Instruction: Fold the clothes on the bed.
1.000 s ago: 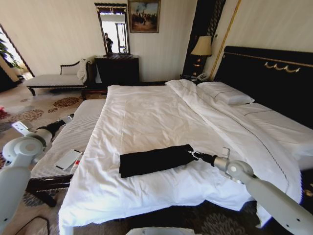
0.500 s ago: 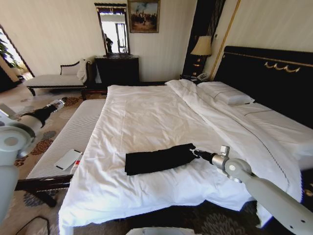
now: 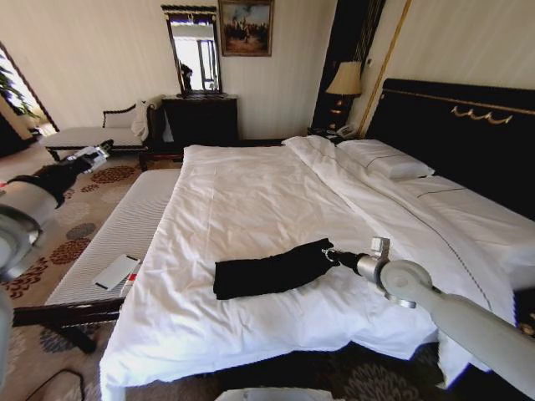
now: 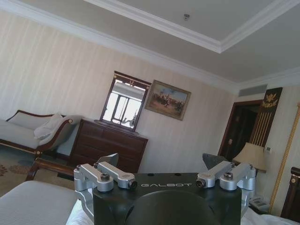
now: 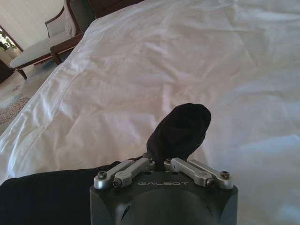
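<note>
The black T-shirt (image 3: 272,269) lies on the white bed (image 3: 251,200), near the foot end and close to the robot. It is folded into a long, thin strip that runs across the bed. The right gripper (image 3: 328,255) is at the end of the strip that is on the robot's right. Its fingers are pressed together on a bunch of the black cloth. In the right wrist view the gripper (image 5: 161,164) pinches a dark lump of T-shirt (image 5: 180,131) that sticks up past the fingertips, with the white bed (image 5: 197,61) all around it. That end of the strip is lifted a little off the sheet, and the rest lies flat. The left gripper (image 3: 102,152) is far from the T-shirt, held up in the air off the left side of the bed, over the carpet (image 3: 79,230). In the left wrist view its fingers (image 4: 107,161) are spread wide apart with nothing between them, and it points at the far wall, where a mirror (image 4: 124,107) and a painting (image 4: 167,99) hang over a dark dresser (image 4: 108,145). A striped bench (image 3: 117,238) stands just beside the bed on the left, with a flat white thing (image 3: 115,272) on it.
</note>
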